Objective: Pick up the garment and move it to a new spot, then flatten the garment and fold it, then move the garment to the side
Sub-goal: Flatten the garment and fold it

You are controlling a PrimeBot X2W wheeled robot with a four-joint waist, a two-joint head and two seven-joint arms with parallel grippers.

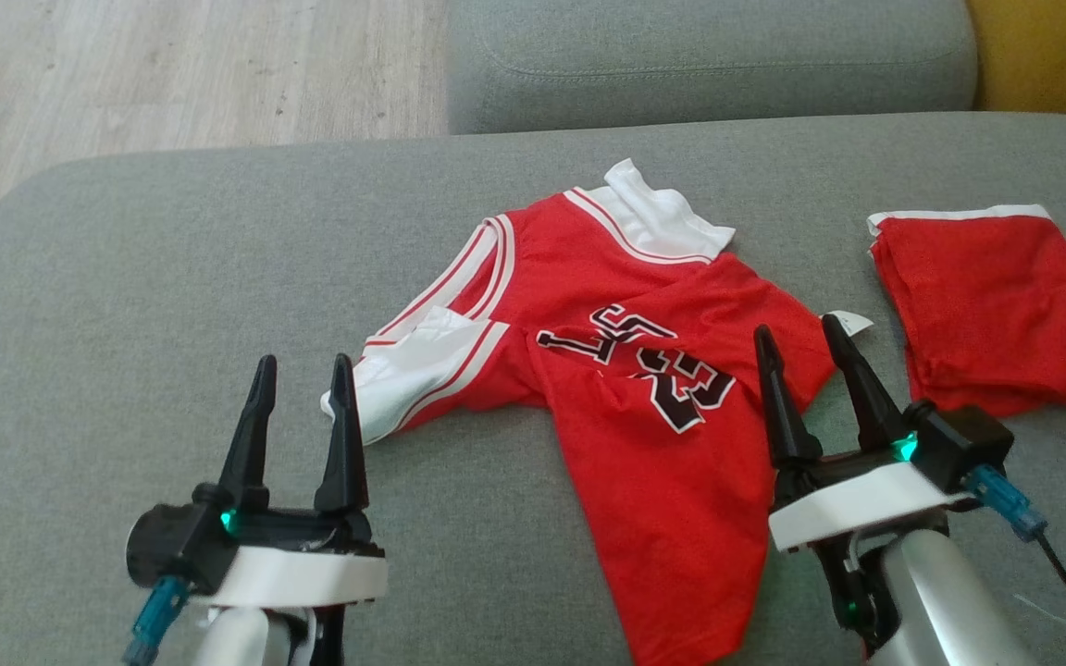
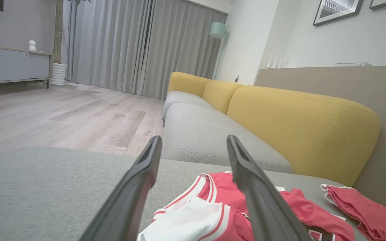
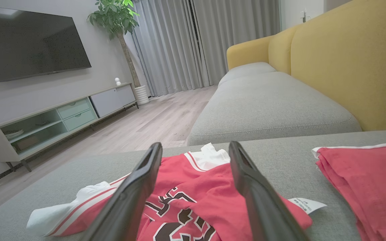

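**Both grippers open and empty, short of the jersey**

Nearest the robot, the left gripper (image 1: 303, 363) hangs over bare grey seat cushion (image 1: 126, 296). Its two dark fingers are spread wide and hold nothing. The right gripper (image 1: 799, 328) stands on the near right, equally wide and also empty, with its fingertips over the right edge of the red jersey (image 1: 644, 435).

The jersey lies crumpled on the cushion between the two grippers. Its long red body runs toward the near edge, and I cannot tell whether the hem hangs over that edge. Its black lettering sits in the middle, and the right wrist view shows that lettering between the fingers. A white sleeve (image 1: 403, 370) is bunched just beyond the left gripper's tips, and the collar points to the far side. A small white label (image 1: 852, 324) pokes out at the right, just beside the right gripper.

Further right, well apart from the jersey, lies a folded red cloth (image 1: 996, 305) with a white band.

Beyond these are a second cushion (image 1: 709, 65), a wood floor (image 1: 172, 74) at the far left and a yellow backrest (image 1: 1051, 55) at the far right.

The step in hand looks like the first one, the pick-up, since nothing is gripped yet. The next move seems to call for each gripper to go down onto the cloth. The left would take the sleeve or shoulder and the right the red edge near the label. Each needs to pinch a single fold firmly enough to lift the jersey clear without dragging it into the folded cloth.
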